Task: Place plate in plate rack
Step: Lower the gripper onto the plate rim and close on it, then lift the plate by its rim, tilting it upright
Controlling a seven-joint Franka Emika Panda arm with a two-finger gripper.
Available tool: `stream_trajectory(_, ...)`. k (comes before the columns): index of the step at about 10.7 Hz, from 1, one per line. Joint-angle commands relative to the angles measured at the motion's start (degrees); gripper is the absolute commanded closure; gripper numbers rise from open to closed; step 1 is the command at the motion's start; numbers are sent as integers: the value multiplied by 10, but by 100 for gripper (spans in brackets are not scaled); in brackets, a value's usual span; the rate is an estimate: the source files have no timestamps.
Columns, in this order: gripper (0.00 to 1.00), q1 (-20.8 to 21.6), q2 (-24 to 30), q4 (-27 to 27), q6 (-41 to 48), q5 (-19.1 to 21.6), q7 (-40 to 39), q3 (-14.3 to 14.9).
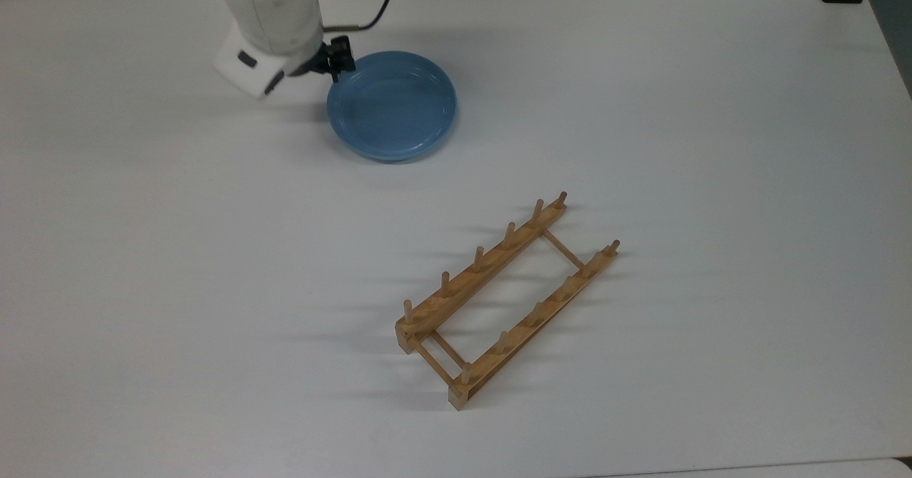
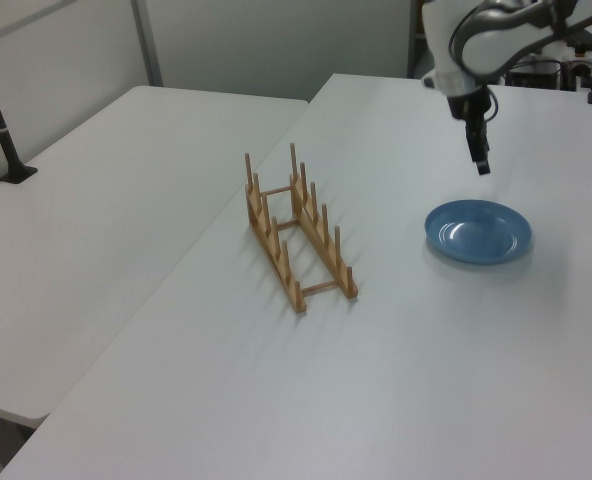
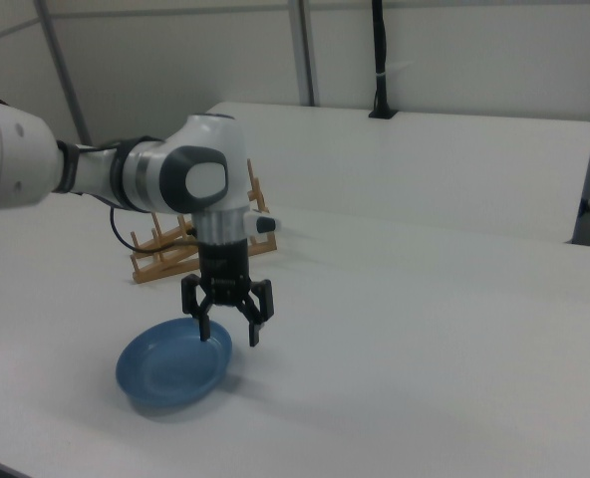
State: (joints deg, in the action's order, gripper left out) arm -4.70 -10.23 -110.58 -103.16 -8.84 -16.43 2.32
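Hovering with fingers spread wide and empty, gripper (image 3: 228,326) straddling from above the rim of the plate (image 3: 171,367) at the right view's right edge, plate flat on the table (image 1: 641,107), well apart from the plate rack (image 1: 504,298).

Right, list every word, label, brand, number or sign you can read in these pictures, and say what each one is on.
None: no readable text stands on the plate, the plate rack, the gripper or the table.
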Motion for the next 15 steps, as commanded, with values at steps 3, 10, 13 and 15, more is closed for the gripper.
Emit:
stream_trajectory(3,62,29,-65,-4,-39,-15,-8,1)
stream_trajectory(10,99,29,-74,12,-31,-25,-8,0)
stream_trajectory(13,100,30,-72,69,3,-25,-5,1)
stream_trajectory(15,100,31,-70,123,37,-24,-6,0)
